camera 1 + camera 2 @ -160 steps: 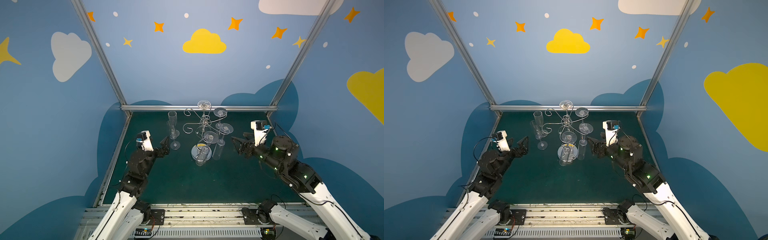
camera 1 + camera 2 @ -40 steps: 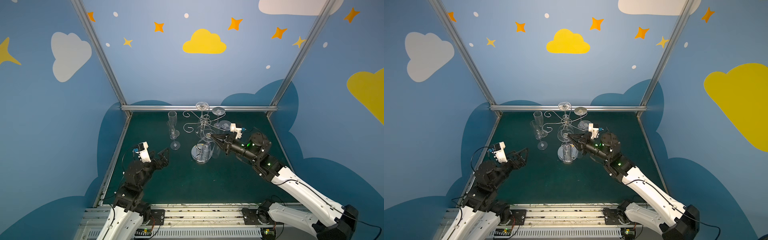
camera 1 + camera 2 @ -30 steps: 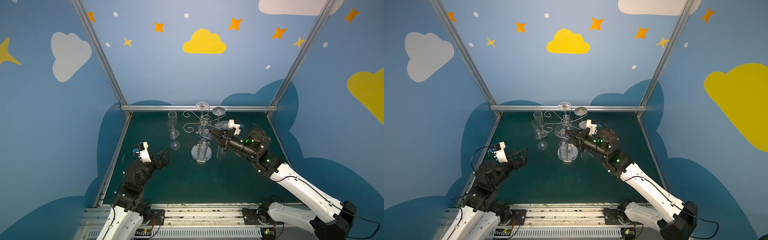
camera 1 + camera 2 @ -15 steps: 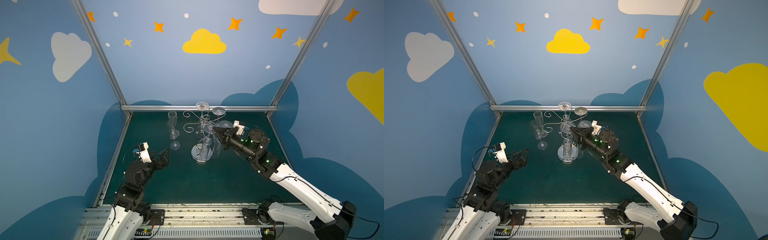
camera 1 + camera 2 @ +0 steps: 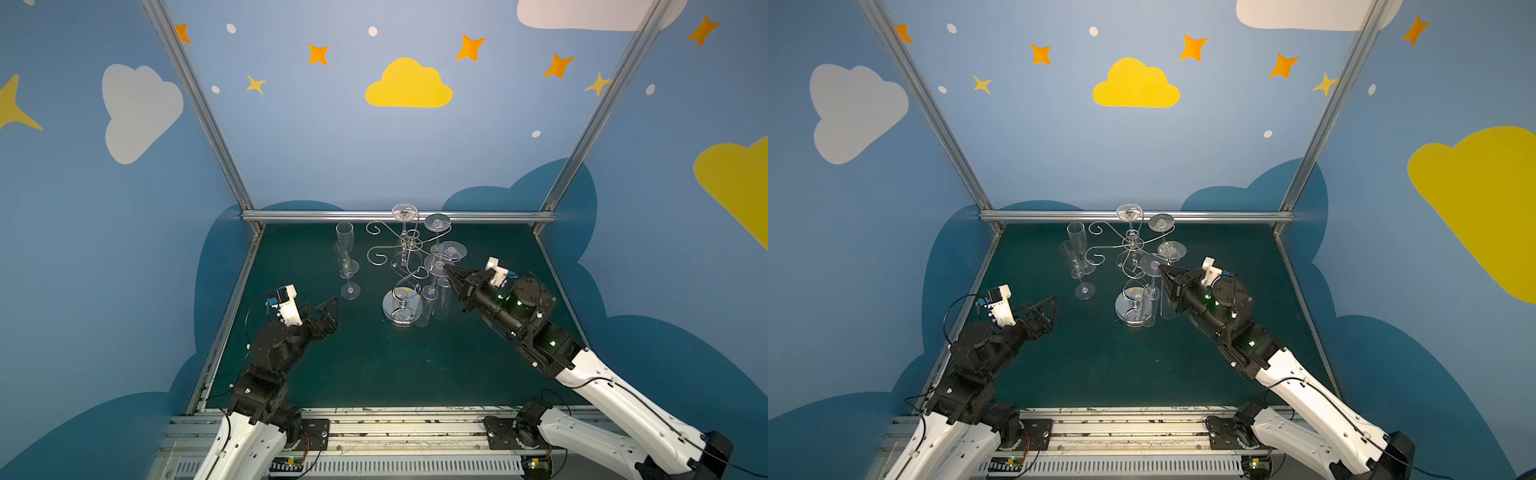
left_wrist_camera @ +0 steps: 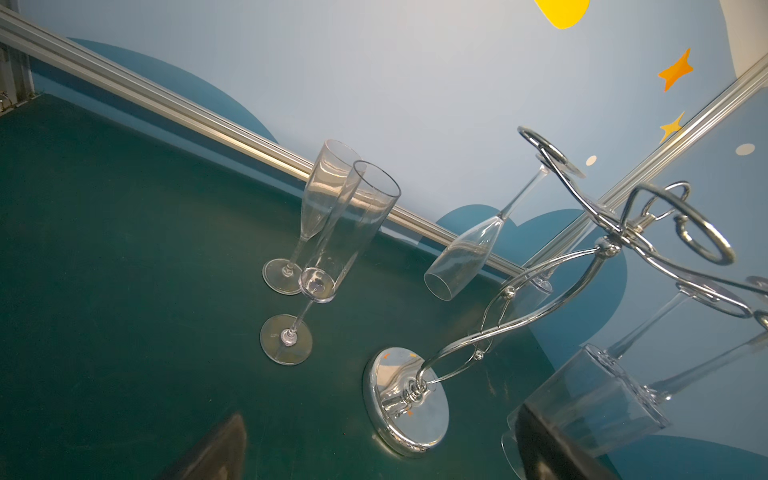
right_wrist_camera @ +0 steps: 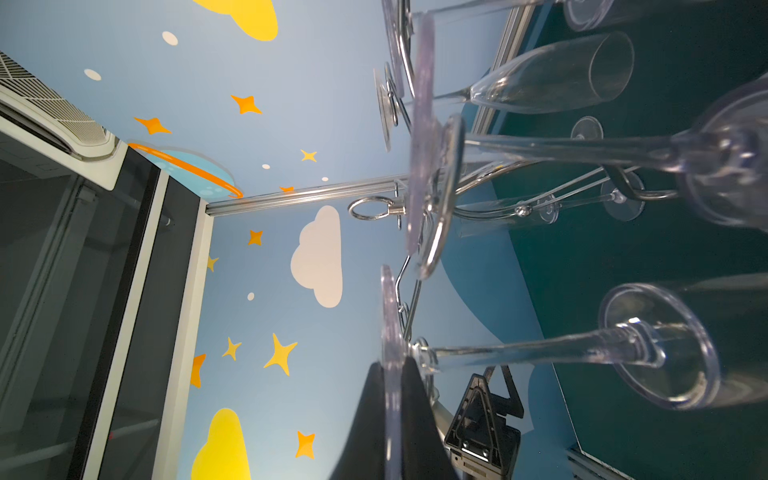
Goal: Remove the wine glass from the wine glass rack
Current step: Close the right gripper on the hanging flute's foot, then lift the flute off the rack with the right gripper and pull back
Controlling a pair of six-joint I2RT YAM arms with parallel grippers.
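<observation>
Right of the middle of the green worktop (image 5: 374,365), the right end effector (image 5: 445,269) reaches up to the wine glass rack (image 5: 401,309) and is pinched tight on the upside-down wine glass (image 7: 519,353) it has lifted off the curled front arm. Its two dark fingers (image 7: 365,415) clamp the rim of the glass's flat round foot (image 7: 388,332), which shows edge-on between them in the right wrist view. The stem runs away from the foot to the bowl. The front arm's chrome loop is empty, to the left of the foot and stem, so the glass is off its arm. In both top views the bowl hangs down beside the rack's round mirror base.

Three more glasses hang upside down from other arms on the far and right sides of the rack. Two flutes (image 5: 347,266) stand upright on the worktop just left of the rack, close together.

Well apart from all of this, near the left edge, the left end effector (image 5: 319,306) hovers over the worktop with its jaws spread wide and nothing between them.
</observation>
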